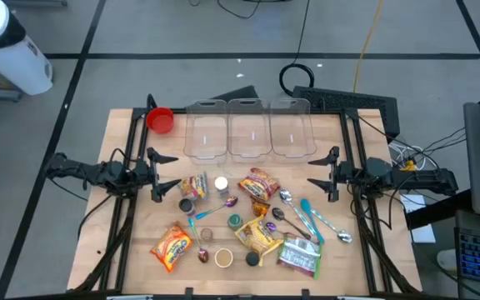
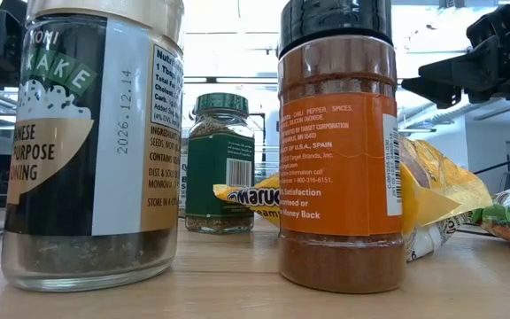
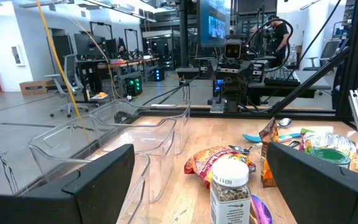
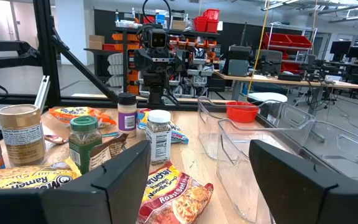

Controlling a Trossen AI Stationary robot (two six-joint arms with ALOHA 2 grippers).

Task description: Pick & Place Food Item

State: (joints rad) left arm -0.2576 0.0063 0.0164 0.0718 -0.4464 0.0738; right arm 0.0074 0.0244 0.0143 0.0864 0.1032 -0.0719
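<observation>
nearest the low camera: furikake seasoning jar (image 2: 91, 142) and orange-labelled spice shaker (image 2: 342, 146), both upright on the wooden table (image 2: 237, 283), well apart from either arm. behind them, between the two: green-lidded herb jar (image 2: 220, 164) and a yellow ramen packet (image 2: 255, 197). from above: food items scattered over the table's near half, including ramen packets (image 1: 258, 185), an orange snack bag (image 1: 172, 247), a green packet (image 1: 299, 257), small jars and spoons (image 1: 288, 200). along the far edge: three clear bins (image 1: 248, 129) side by side, with a red bowl (image 1: 161, 121) just beside the leftmost. left gripper (image 1: 167, 177) poised at the table's left side, fingers spread wide, grasping nothing; white-lidded jar (image 3: 230, 186) just ahead of it. right gripper (image 1: 321, 172) poised at the table's right side, fingers parted, grasping nothing, pointing toward the items and bins.
</observation>
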